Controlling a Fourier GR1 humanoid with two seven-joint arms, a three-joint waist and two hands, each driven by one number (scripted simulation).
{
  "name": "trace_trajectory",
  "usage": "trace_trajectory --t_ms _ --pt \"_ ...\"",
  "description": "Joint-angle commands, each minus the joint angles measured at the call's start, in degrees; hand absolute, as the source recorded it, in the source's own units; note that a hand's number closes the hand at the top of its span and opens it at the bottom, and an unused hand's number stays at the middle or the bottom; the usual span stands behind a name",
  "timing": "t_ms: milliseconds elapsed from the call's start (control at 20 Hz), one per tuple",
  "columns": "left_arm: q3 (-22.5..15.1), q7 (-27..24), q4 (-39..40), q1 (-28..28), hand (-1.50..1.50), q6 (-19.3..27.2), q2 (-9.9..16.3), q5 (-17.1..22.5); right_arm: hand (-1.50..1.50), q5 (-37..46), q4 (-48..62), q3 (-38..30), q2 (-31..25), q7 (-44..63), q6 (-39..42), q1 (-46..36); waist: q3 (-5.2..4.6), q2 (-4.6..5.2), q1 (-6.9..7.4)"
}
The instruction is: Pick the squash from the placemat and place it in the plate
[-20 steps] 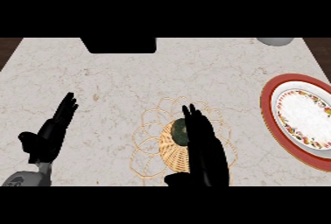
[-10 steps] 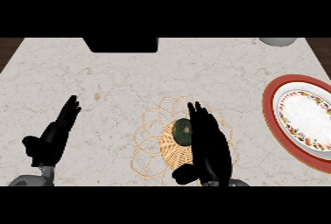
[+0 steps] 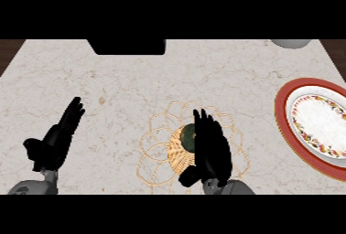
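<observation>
A dark green squash (image 3: 188,136) lies at the middle of a round woven placemat (image 3: 162,148) with a looped wire edge. My right hand (image 3: 212,148) hovers over the placemat, its straight fingers lying along the squash's right side and hiding part of it. The hand is open, not curled round the squash. The plate (image 3: 297,137), white with a red rim and patterned band, sits at the right edge, apart from the placemat. My left hand (image 3: 57,139) rests open at the lower left, fingers pointing up.
A black block (image 3: 128,46) stands at the counter's far edge, left of centre. A grey round object (image 3: 290,43) shows at the far right corner. The marble counter (image 3: 121,87) stretches between them.
My right hand has slid a little to the left and further over the squash, covering more of it. The left hand has barely shifted.
</observation>
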Motion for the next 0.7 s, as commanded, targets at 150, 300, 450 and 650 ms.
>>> trace_trajectory --t_ms 150,300,450,650 --pt "4.1 -5.3 4.9 1.6 0.00 -5.2 0.6 0.1 -1.50 -0.5 9.6 -2.0 0.6 0.1 -2.8 -4.1 -0.01 0.08 0.18" --pt "4.0 0.1 -2.9 2.7 0.00 -4.1 0.4 -1.0 -1.50 -0.1 12.6 -1.9 0.7 -3.2 -6.3 -2.5 0.01 0.02 0.22" --pt "2.2 1.5 2.1 -4.0 0.00 -0.8 -4.1 -3.1 1.50 -4.2 8.6 -1.9 0.7 -6.0 1.3 -2.5 0.00 0.04 -0.04" --pt "4.6 -1.6 2.6 0.4 0.00 -4.4 -1.9 -3.0 1.50 -2.7 18.4 -5.8 0.7 -15.4 -4.2 -3.8 0.01 0.06 0.21"
